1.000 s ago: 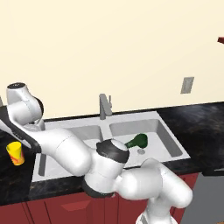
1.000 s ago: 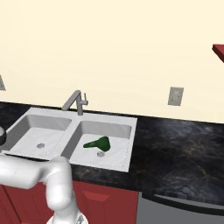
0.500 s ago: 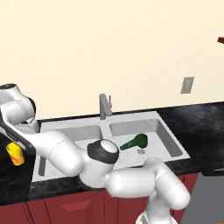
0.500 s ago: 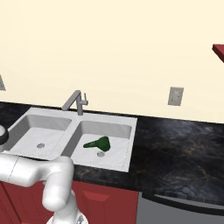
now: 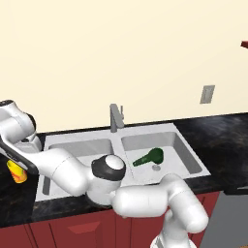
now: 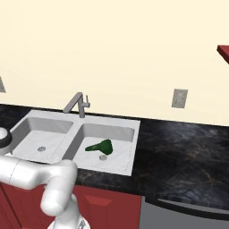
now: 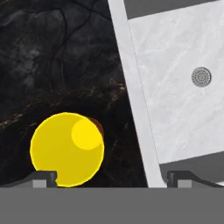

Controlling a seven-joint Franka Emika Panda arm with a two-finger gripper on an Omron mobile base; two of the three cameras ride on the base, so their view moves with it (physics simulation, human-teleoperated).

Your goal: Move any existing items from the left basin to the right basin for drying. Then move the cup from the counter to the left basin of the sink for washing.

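1. Cup (image 7: pixel 67 148) sits in the lower left of the hand view, seen from above on the black counter (image 7: pixel 57 57). It lies off to the left of the gripper (image 7: pixel 111 177), close to the left finger tip rather than centred between the two tips, so the coming move looks like a shift toward the frame's left before any descent.
2. Jaws stand fully spread and hold nothing.
3. Left basin (image 7: pixel 183 83) fills the right side of the hand view and looks bare; its rim runs between the cup and the basin floor.
4. Green utensil (image 5: pixel 149 157) already lies in the right basin (image 5: pixel 184 150), at the centre of the left base view, so the first part of the task appears done.
5. Compared with a second ago, the arm's upper end has swung further toward the left edge of the left base view, over the cup (image 5: pixel 17 172); the utensil has not moved.
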